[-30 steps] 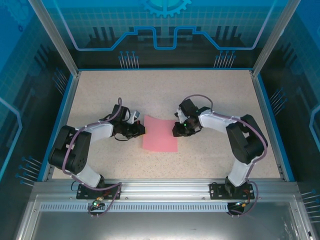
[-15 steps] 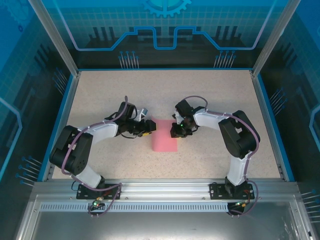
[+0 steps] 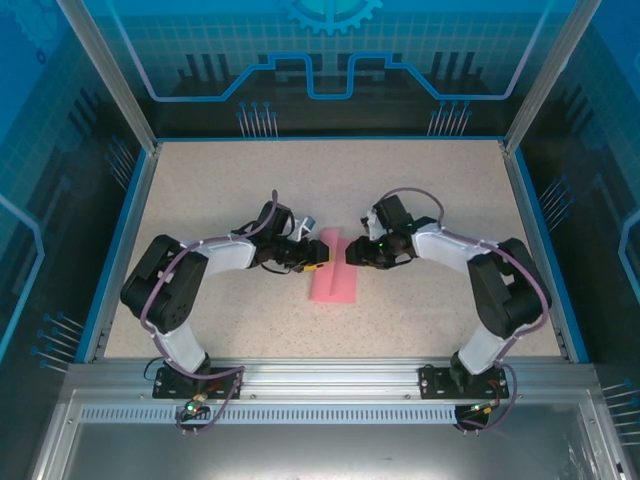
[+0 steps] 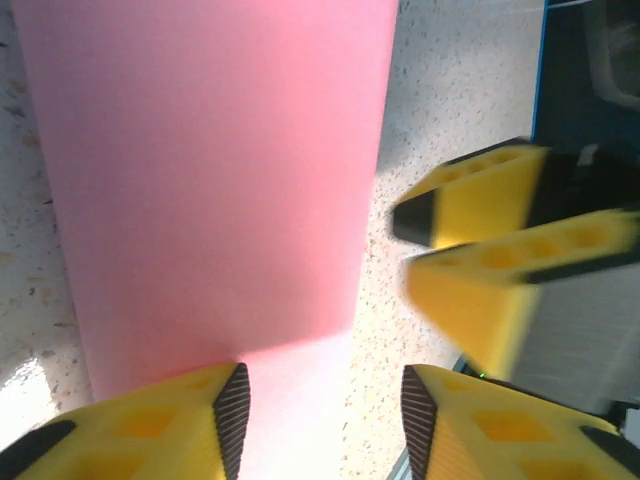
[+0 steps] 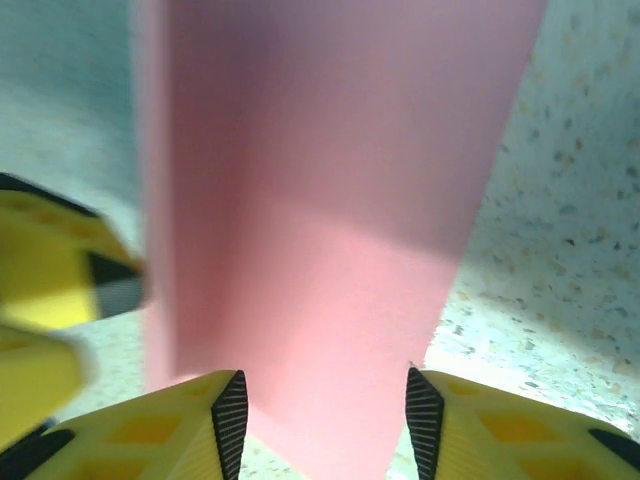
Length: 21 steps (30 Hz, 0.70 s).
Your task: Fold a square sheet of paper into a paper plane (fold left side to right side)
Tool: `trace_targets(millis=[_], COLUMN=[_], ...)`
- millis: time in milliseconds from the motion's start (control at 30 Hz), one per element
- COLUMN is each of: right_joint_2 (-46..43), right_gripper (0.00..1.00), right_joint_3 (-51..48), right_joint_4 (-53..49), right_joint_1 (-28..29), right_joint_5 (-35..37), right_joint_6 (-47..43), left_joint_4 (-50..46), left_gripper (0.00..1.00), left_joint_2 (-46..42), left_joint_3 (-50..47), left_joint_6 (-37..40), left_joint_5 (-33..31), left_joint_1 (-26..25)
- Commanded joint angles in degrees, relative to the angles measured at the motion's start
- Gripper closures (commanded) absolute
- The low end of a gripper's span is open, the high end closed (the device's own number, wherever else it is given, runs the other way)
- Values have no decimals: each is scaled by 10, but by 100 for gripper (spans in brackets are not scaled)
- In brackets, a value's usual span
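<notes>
Your left gripper (image 3: 318,260): the fingers stand apart and pinch nothing. In its wrist view (image 4: 325,400) the two dark pads face each other across an open gap.
Your right gripper (image 3: 350,256): it is parted in the same way and has hold of nothing, with the same open gap in its wrist view (image 5: 325,410).
The pink sheet of paper (image 3: 335,280): it lies folded on the table (image 3: 220,180) as a narrow rectangle between your two grippers, whose tips point at each other across its far end.
Ahead of your left fingers: the paper (image 4: 210,170) runs straight out from the gap. The right gripper's yellow fingers are blurred, just beyond its long edge.
Ahead of your right fingers: the paper (image 5: 320,200) reaches in between the tips.
Contact with the paper: you cannot tell from these views.
</notes>
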Motion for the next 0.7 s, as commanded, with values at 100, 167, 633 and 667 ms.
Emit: trace_targets(millis=[100, 167, 633, 667], right_joint_2=[-7, 6, 64, 64], right_gripper=[49, 49, 79, 85], right_joint_3=[-5, 0, 4, 4], right_joint_4=[88, 92, 122, 121], right_joint_1=[-3, 2, 21, 21], right_joint_5=[-104, -106, -117, -115], right_joint_6=[42, 53, 83, 83], left_joint_4=[1, -2, -13, -13], left_gripper=[63, 64, 69, 69], left_joint_2=[14, 15, 14, 13], left_joint_3=[22, 25, 32, 31], left_joint_6=[3, 3, 7, 7], left_joint_5=[5, 3, -4, -3], left_joint_1=[-6, -7, -6, -6])
